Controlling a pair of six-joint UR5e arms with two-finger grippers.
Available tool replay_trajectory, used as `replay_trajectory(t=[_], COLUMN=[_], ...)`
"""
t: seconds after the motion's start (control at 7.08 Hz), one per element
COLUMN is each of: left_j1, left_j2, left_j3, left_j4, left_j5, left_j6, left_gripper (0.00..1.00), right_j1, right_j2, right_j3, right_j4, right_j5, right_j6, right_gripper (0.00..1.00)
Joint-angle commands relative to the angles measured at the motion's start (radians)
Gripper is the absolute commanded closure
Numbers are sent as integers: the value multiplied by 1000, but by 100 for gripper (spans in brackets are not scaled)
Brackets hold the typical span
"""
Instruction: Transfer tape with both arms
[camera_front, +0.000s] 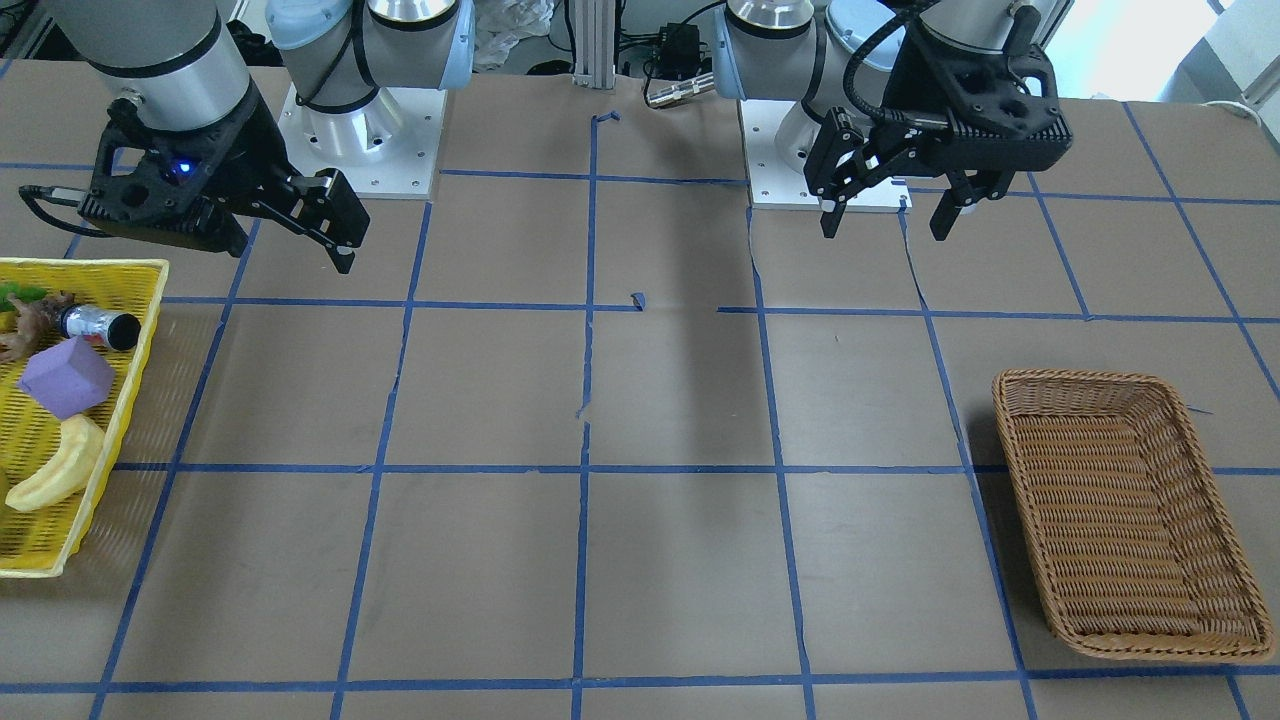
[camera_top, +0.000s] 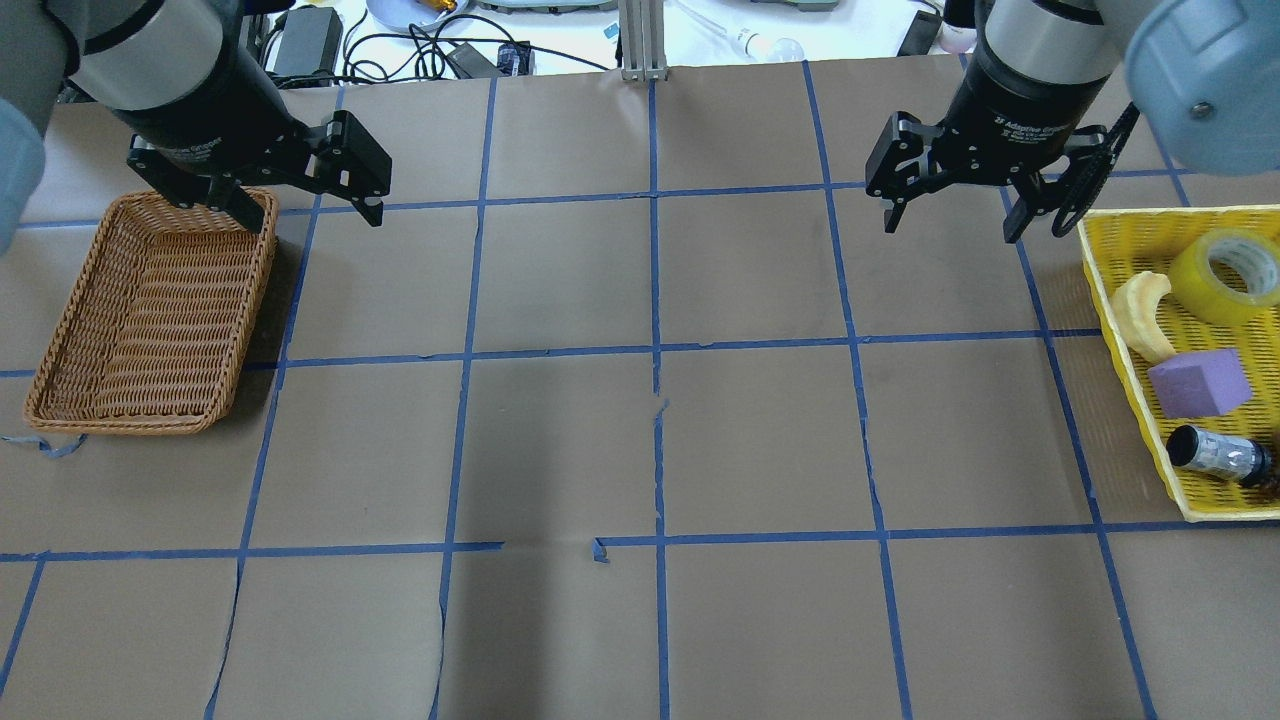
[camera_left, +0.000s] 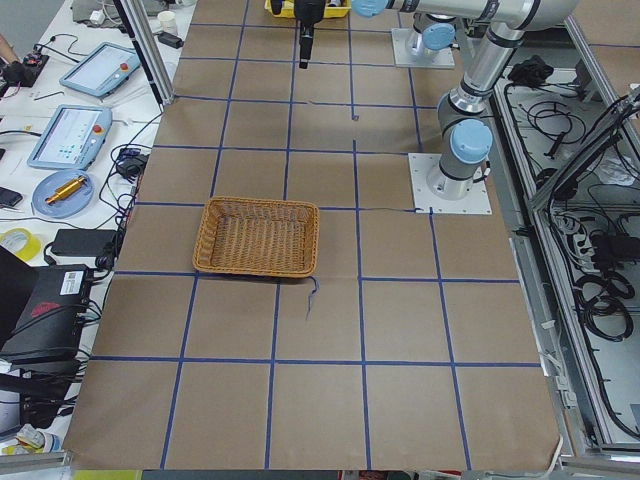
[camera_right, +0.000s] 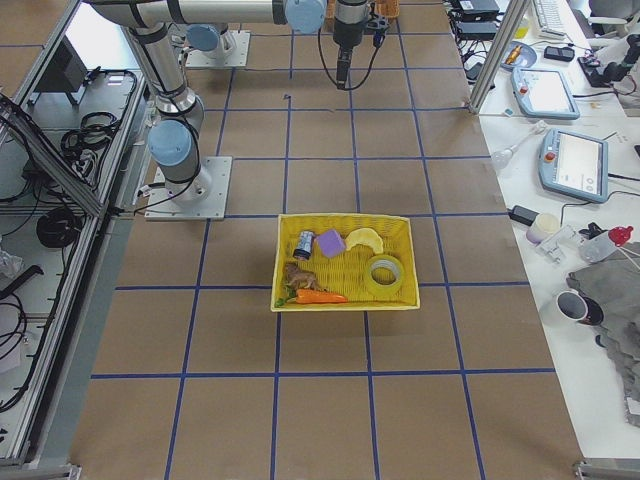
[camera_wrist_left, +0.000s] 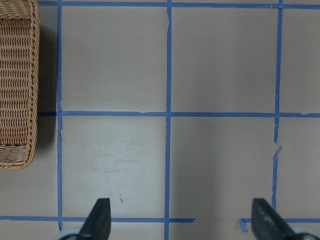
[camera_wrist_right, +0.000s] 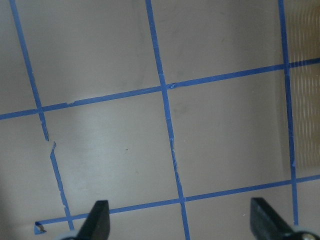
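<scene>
Worktop (camera_top: 760, 440) covered in brown paper and ruled into squares by blue grid lines (camera_top: 655, 350), seen from above and from both ends.

At the robot's right end sits a rectangular yellow plastic basket (camera_top: 1160, 215). The thick roll of glossy yellow tape (camera_top: 1200, 285) with a white core lies inside it, in the corner farthest from the robot. Its open centre faces mostly upward. Just beside the roll is a pale yellow banana (camera_top: 1140, 305). Nearer the robot are a purple foam cube (camera_top: 1198, 383) and a small black-and-silver cylinder (camera_top: 1215, 452). The view from the right end also shows an orange carrot (camera_right: 320, 296) and a brown lumpy item (camera_right: 298, 275) near the basket's outer wall.

The black two-finger right pincer (camera_top: 950, 232) hangs above the worktop, close to the yellow basket but outside it, apart from the roll. Its fingers are spread wide, and its wrist camera shows only brown paper between the fingertips (camera_wrist_right: 97, 220).

At the robot's left end lies a rectangular brown wicker basket (camera_top: 120, 422). The black two-finger left pincer (camera_top: 315, 225) hangs in the air near it, fingers likewise spread wide over brown paper. Its wrist camera catches the wicker basket at the left edge.
</scene>
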Motion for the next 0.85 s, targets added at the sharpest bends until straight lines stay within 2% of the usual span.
replay_trajectory(t=[0.0,0.14,0.28,0.57,0.71], left_j1=[-1,1,1,1,-1], left_j2=[1,1,1,3,6], left_j3=[-1,-1,1,1,1], left_j4=[0,0,0,0,0], left_j5=[1,1,1,1,0], left_j6=[0,0,0,0,0], left_gripper=[0,0,0,0,0], right_j1=[-1,-15,-74,-353,-454], right_j2=[1,7,10,79,122], right_j3=[0,0,-8,-8,1], right_j4=[18,5,-18,-121,-137], right_j5=[-1,8,7,30,51], right_j6=[0,-18,-129,-541,-800], right_gripper=[0,0,0,0,0])
